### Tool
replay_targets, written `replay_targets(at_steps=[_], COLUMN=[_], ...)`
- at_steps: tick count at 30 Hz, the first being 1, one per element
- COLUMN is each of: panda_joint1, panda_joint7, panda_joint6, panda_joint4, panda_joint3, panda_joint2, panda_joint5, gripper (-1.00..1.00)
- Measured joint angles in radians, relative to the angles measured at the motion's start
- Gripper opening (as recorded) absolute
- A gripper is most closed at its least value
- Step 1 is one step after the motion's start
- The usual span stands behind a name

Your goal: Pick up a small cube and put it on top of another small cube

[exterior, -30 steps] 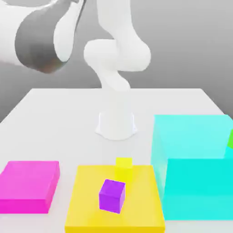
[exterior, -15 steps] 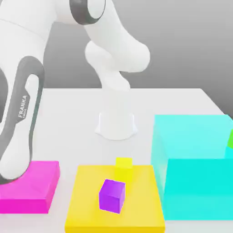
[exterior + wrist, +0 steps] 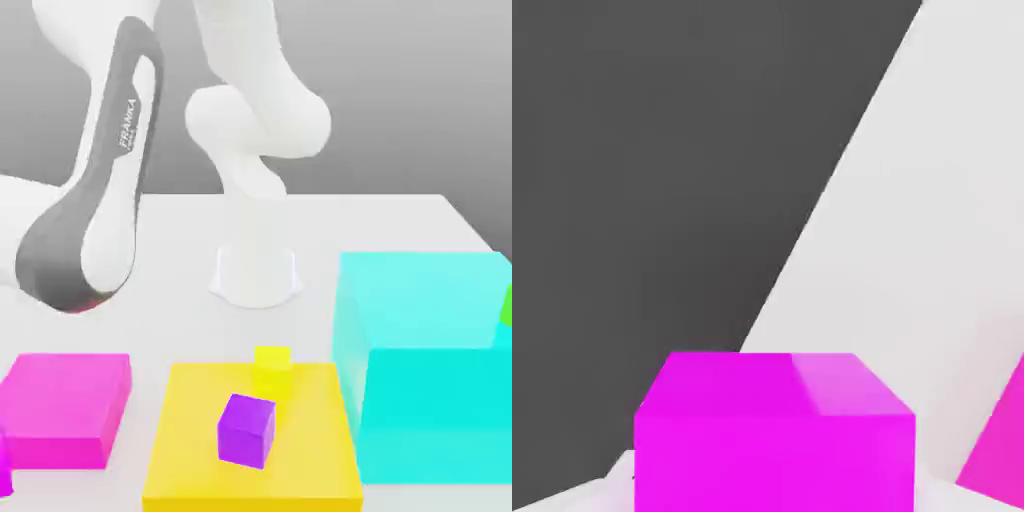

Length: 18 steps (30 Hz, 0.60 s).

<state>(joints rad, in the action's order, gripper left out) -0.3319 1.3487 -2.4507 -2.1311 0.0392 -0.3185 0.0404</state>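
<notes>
**Claw has closed; a magenta cube sits right at the hand**

The claw has gone from fully open to closed within the last second. In the hand view a small magenta cube [image 3: 777,430] stands close up over the white surface [image 3: 912,250], with the edge of a flat magenta block [image 3: 1002,440] just beside it. This looks like the lift step of the task. The cube is probably between the fingers, but I cannot tell whether they actually touch it.

In the exterior view a thin magenta sliver [image 3: 3,470] shows at the lower left edge, beside the flat magenta block [image 3: 65,405]. I take it to be that same cube. If the grip has taken, what remains is the carry to another small cube and setting it down on top. The candidates are the purple cube [image 3: 246,430] on the flat yellow block [image 3: 300,470] and the small yellow cube [image 3: 272,365] at that block's far edge.

Compared with a second ago, the arm [image 3: 100,220] has swung down across the exterior view's left, its dark-banded link now hanging low over the surface. The magenta sliver was absent from that corner then. The purple cube, the yellow cube and the large cyan block [image 3: 430,360] have not moved.
</notes>
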Motion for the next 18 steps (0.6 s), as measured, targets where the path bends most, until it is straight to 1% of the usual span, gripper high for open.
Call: replay_targets(at_steps=[5, 10, 12, 14, 15, 18], panda_joint1=[0.080, 0.205, 0.215, 0.213, 0.213, 0.214], panda_joint7=[-0.032, -0.082, -0.087, -0.082, -0.079, -0.079], panda_joint6=[0.028, 0.057, 0.015, -0.061, -0.095, -0.095], panda_joint4=[-0.149, -0.299, -0.336, -0.358, -0.366, -0.366], panda_joint3=[-0.077, -0.134, -0.135, -0.132, -0.133, -0.133], panda_joint2=[0.178, 0.356, 0.350, 0.297, 0.271, 0.271], panda_joint5=[-0.028, -0.026, -0.032, -0.042, -0.046, -0.046], gripper=[-1.00, -1.00, -1.00, -1.00, 1.00, 1.00])
